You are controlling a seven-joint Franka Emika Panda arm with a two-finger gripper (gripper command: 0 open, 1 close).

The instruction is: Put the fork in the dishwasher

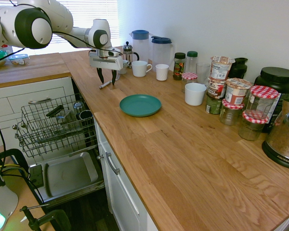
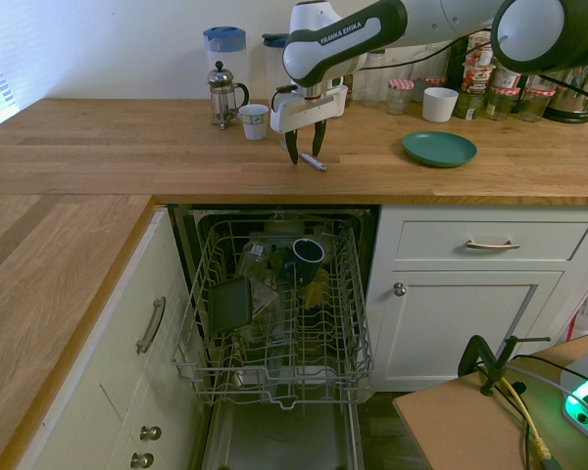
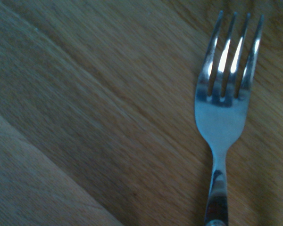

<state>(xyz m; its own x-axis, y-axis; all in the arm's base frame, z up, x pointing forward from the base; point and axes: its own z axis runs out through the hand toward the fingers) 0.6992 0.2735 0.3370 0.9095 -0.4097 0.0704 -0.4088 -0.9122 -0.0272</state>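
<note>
We are just starting the task: the fork [image 3: 220,120] is lying on the wooden table [image 1: 149,154], left of the green plate [image 1: 140,105] in the first exterior view, and the dishwasher [image 2: 279,323] below the plate's level is standing open for it. Transfer and placing are remaining. Our jaws are standing wide apart well above the fork, apparently not gripping yet.

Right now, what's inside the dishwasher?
Open dishwasher: upper rack holds a dark mug, a dark flat item and clear pieces I can't identify. Whatever lies beneath those is hidden.
</note>
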